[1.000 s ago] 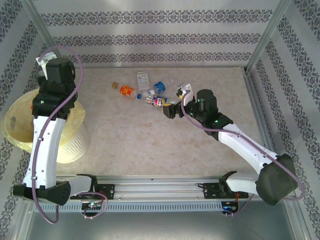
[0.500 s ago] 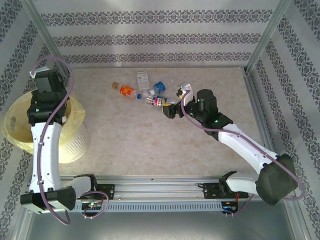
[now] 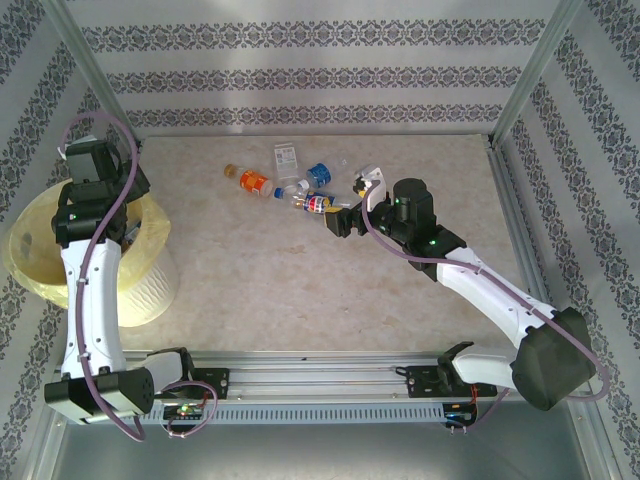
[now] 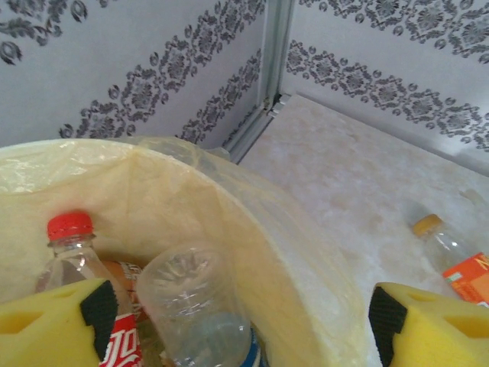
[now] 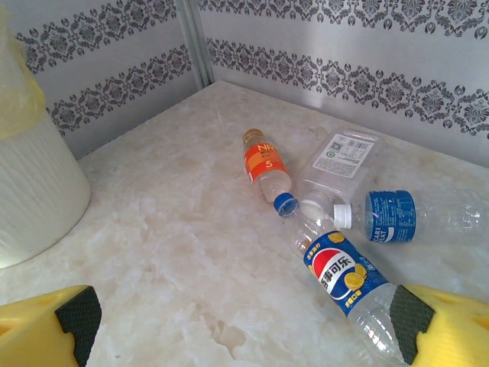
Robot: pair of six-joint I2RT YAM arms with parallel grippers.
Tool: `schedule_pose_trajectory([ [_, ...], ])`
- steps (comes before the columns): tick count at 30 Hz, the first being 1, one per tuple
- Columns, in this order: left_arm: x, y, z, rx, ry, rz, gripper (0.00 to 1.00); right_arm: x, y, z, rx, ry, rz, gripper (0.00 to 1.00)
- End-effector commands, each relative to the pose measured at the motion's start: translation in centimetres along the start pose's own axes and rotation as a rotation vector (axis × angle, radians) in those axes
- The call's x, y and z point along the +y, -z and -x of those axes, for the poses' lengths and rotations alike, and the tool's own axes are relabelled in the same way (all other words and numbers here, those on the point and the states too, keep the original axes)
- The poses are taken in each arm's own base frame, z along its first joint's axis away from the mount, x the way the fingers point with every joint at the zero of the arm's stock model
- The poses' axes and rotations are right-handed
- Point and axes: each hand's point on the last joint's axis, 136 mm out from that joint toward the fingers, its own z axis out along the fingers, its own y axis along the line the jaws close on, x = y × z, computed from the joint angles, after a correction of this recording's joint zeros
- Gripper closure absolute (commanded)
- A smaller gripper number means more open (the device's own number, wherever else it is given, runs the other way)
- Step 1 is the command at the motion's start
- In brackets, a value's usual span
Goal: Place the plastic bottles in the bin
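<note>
The left gripper (image 4: 243, 317) hangs over the bin (image 4: 263, 229), jaws spread wide and empty; pretty much right below it a red-capped bottle (image 4: 70, 245) and a clear bottle (image 4: 191, 298) sit inside; the left arm (image 3: 88, 290) stands tall, bent over the rim. The right gripper (image 5: 243, 321) is wide apart too, well above the table (image 5: 168, 252); a Pepsi bottle (image 5: 340, 271) lies just in front of it, with an orange-label bottle (image 5: 263, 164), a blue-label bottle (image 5: 412, 216) and a flat clear bottle (image 5: 340, 160) a bit further ahead. Overhead, the bin sits well left of that pile.

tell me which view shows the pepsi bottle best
The right wrist view: the Pepsi bottle lies close and large, its blue label and blue cap plain. The top external view gives it as a small shape beside the right gripper.
</note>
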Motion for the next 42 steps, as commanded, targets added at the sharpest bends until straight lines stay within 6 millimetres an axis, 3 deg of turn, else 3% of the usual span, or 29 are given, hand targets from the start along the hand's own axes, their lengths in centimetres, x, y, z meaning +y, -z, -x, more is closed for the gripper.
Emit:
schedule_pose_trajectory([
  [1,-0.5,0.7,0.7,0.002,0.053,-0.048,0.09,0.2,0.1,1.4,-0.035,0.009,-0.006,0.02],
  [5,-2.1,1.0,0.8,0.024,0.087,-0.134,0.04,-0.6,-0.1,1.2,-0.03,-0.013,-0.045,0.02],
  [11,-6.4,1.8,0.1,0.119,0.197,-0.322,0.0,-2.9,-0.4,0.2,-0.007,-0.109,-0.118,0.02],
  [23,-14.3,5.3,0.0,0.075,0.094,-0.476,0.0,-6.3,-0.5,-2.0,0.052,-0.263,-0.205,0.02],
  [29,-18.7,6.2,-0.5,0.07,0.036,-0.54,0.0,-7.5,-0.4,-2.8,0.072,-0.318,-0.239,0.02],
  [36,-24.3,4.8,-2.8,0.137,0.023,-0.59,0.0,-9.3,0.0,-4.2,0.111,-0.395,-0.317,0.02],
  [42,-28.3,1.9,-5.2,0.222,0.05,-0.607,0.0,-10.1,0.5,-5.6,0.16,-0.433,-0.337,0.02],
])
